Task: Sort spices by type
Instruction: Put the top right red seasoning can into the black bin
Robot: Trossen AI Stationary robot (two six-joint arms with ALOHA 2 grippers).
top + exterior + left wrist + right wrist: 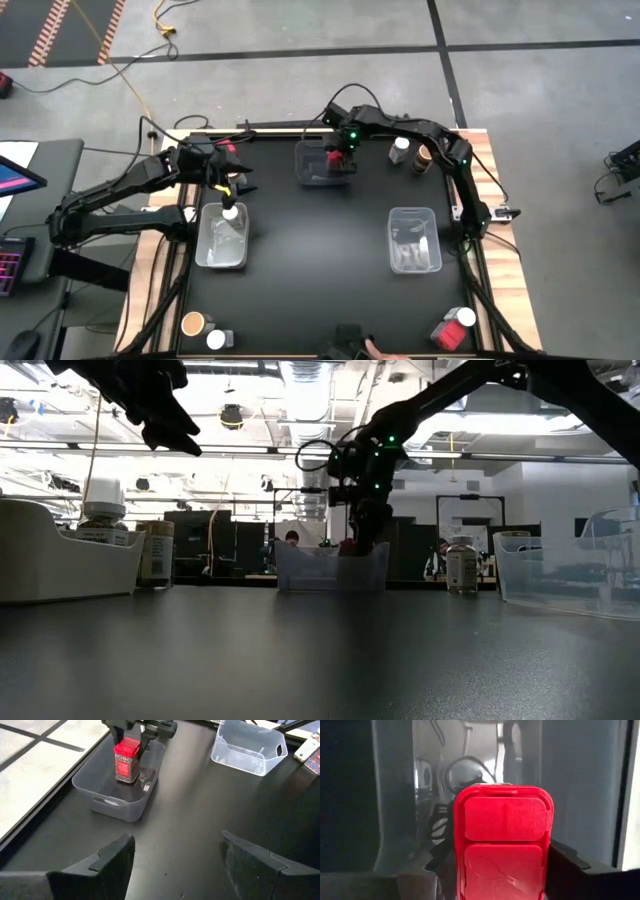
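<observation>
Clamping red spice jar (pixel 126 761) upright, right gripper (pixel 134 735) (inside bin (pixel 100 795))

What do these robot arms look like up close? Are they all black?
Mostly black. Both arms are slim jointed links with dark cables looped along them. The right arm shows small green lights near its gripper. The left gripper has two broad, wedge-shaped dark fingers, with yellow and red patches near its wrist in the high view.
</observation>
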